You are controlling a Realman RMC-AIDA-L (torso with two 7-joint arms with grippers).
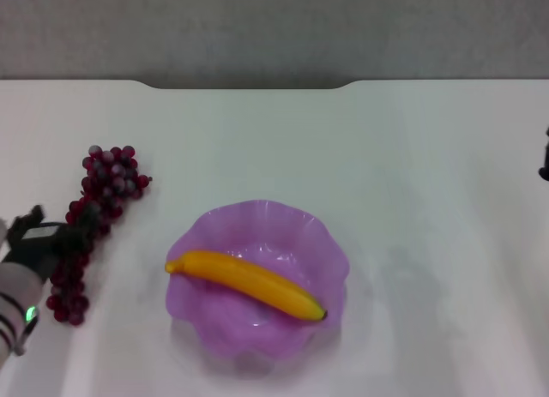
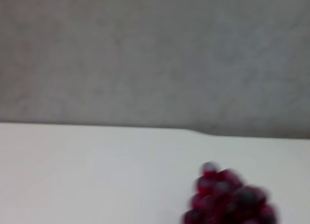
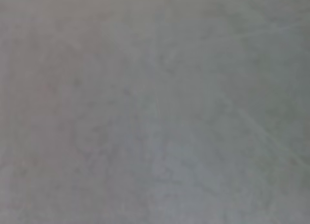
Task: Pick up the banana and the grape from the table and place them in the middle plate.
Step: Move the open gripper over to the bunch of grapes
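Observation:
The banana (image 1: 247, 283) lies across the inside of the purple scalloped middle plate (image 1: 257, 228), which stands on the white table (image 1: 343, 148). The grape bunch (image 1: 105, 187) lies on the table left of the plate, running from far to near. My left gripper (image 1: 62, 237) is low at the middle of the bunch, over or against the grapes. The far end of the bunch shows in the left wrist view (image 2: 227, 195). Only a dark sliver of my right gripper (image 1: 544, 161) shows at the right edge of the head view, well away from the plate.
The table's far edge has a notch (image 1: 249, 86) with a grey wall behind it. The right wrist view shows only a plain grey surface. Nothing else stands on the table.

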